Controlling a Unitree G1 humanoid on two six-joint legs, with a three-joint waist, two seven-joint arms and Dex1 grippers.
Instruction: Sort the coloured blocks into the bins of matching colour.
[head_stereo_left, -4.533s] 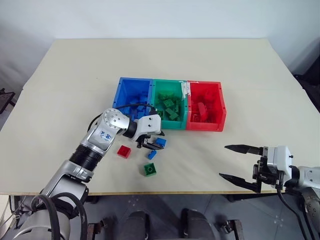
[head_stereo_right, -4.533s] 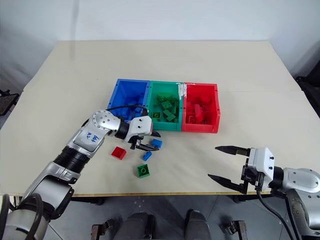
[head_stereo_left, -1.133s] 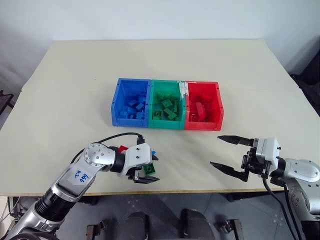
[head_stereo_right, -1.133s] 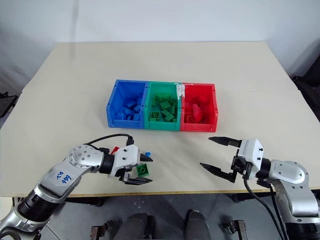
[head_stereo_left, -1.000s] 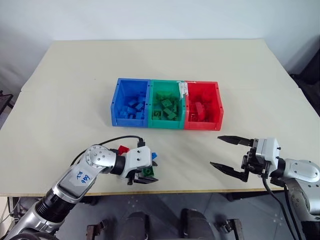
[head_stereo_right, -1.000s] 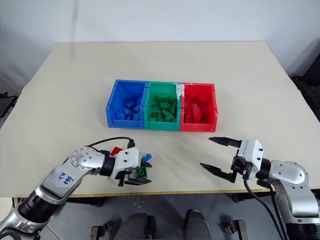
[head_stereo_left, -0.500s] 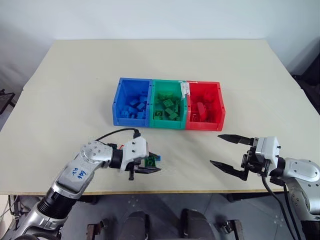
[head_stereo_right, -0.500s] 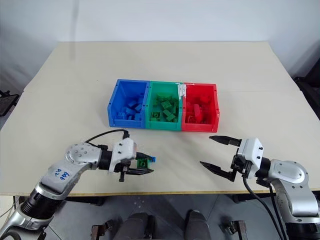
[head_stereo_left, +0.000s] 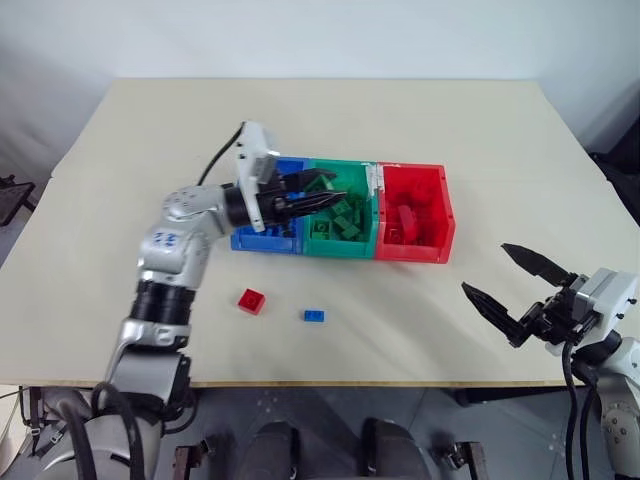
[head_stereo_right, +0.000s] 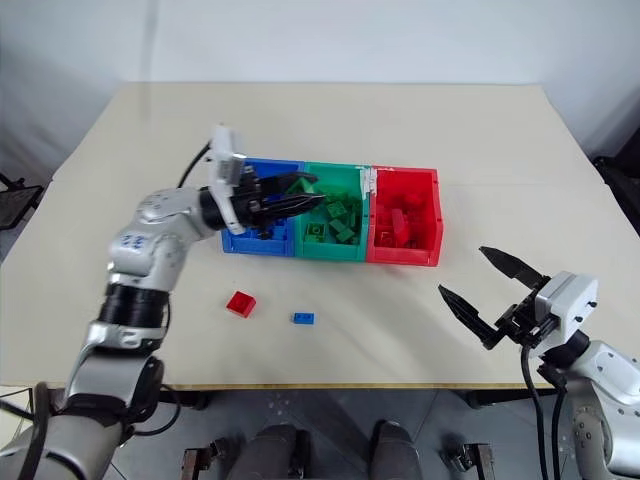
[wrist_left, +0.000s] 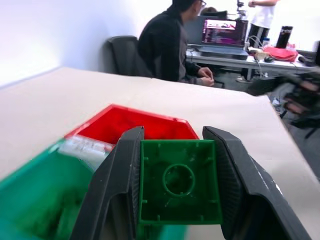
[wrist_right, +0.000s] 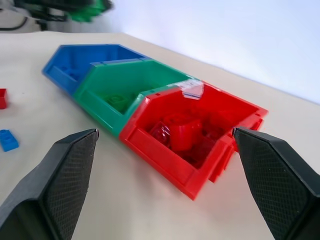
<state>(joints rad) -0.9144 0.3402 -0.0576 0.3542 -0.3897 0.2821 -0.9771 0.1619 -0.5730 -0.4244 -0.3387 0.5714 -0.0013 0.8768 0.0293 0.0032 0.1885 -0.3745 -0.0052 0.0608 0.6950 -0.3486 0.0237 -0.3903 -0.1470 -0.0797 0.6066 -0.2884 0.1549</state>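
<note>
While the left gripper hangs over the blue bin and green bin, we can see its jaws clamped on a green block, underside facing the wrist camera. The red bin sits at 3 o'clock of the green one, all three joined in a row on the bench. A red block and a small blue block lie loose around 6 o'clock of the bins. Our right gripper waits at 4 o'clock, jaws wide apart, holding nothing.
</note>
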